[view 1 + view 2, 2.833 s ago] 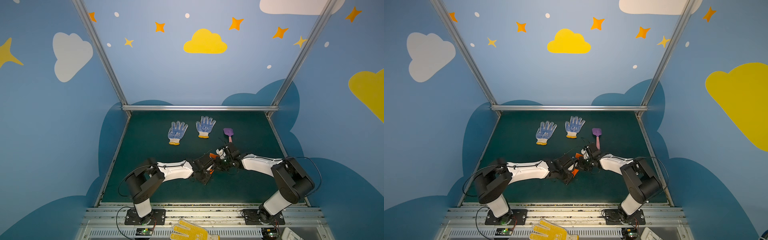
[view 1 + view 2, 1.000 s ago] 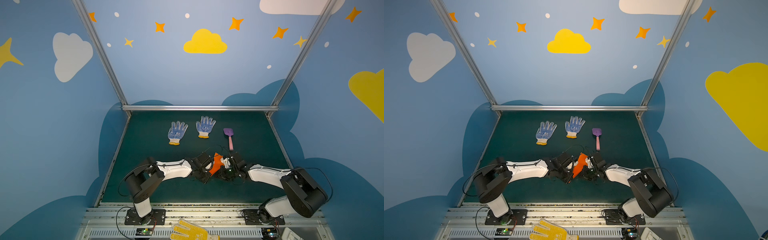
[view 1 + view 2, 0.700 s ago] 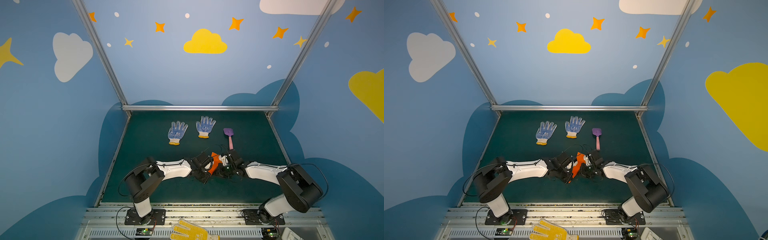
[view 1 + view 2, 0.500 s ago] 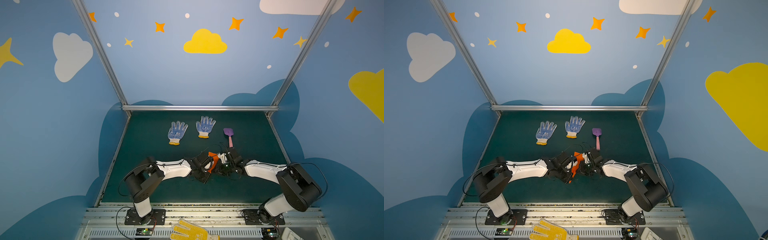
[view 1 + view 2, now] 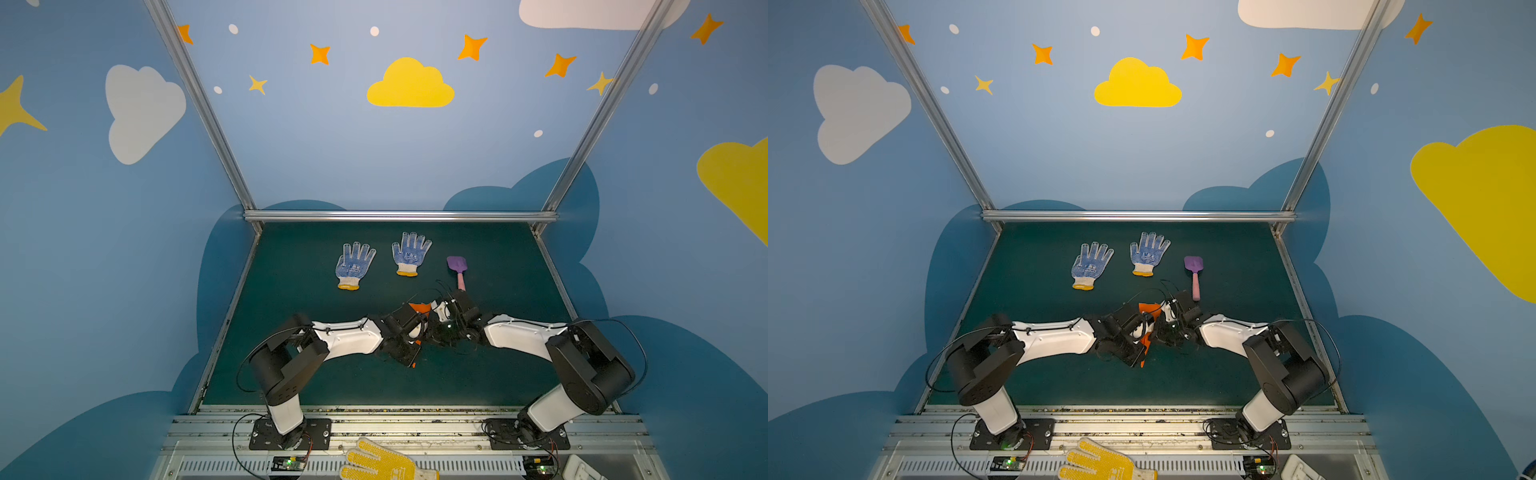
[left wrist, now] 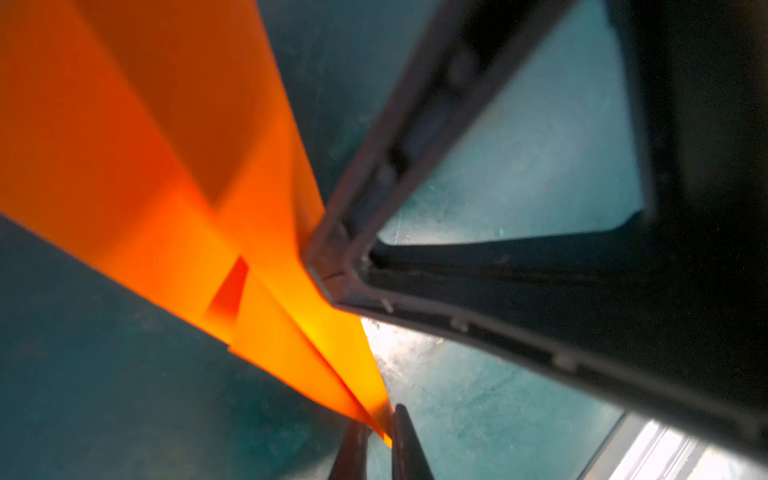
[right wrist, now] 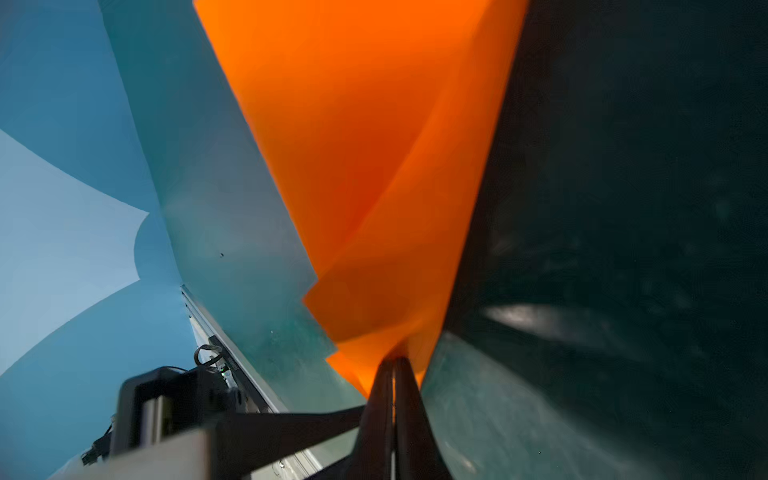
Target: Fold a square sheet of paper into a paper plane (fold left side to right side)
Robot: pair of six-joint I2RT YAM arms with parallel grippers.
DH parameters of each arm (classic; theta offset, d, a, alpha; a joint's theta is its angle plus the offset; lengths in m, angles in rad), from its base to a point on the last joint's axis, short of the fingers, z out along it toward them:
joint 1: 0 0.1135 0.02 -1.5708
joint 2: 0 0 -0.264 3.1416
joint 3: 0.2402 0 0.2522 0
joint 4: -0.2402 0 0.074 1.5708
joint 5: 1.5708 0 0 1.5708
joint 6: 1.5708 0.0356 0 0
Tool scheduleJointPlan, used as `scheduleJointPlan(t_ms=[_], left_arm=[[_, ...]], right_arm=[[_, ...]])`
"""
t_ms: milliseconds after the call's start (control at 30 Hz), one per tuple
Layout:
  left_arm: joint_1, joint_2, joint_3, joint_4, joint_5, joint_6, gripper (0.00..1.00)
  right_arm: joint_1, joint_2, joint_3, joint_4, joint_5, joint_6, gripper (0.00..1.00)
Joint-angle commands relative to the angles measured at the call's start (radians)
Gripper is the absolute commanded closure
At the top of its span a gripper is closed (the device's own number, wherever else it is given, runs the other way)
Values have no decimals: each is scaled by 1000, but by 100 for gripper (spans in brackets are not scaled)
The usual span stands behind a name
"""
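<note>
Over the table (image 5: 457, 374) the left fingers (image 6: 405, 453) pinch the plane (image 6: 166, 166) at its tip. The right fingers (image 7: 411, 415) are clenched on another edge of it.

Overhead stereo; wrist close-ups: paper plane (image 6: 166, 187)

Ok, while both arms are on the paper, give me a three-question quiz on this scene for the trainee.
1. True or false: the folded orange paper lies untouched on the green mat.
2. How many blue-dotted gloves lie on the mat? A one, B two, C three.
3. Fill in: the toy shovel has a handle coloured ____.
Key: 1 false, the left gripper and the right gripper both pinch it. 2 B. 3 pink.
</note>
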Motion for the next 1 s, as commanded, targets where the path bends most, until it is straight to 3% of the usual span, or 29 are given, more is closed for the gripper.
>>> scheduleJointPlan(t_ms=[0, 400, 767, 967], left_arm=[[4, 9, -4, -8, 14, 13, 87], [8, 3, -2, -7, 29, 15, 85], [97, -109, -94, 107, 126, -88, 59], [179, -132, -155, 206, 190, -189, 51]], right_arm=[[8, 28, 29, -3, -2, -17, 100], [17, 89, 58, 7, -9, -20, 100], [21, 112, 42, 18, -6, -14, 100], [22, 106, 33, 19, 5, 1, 100]])
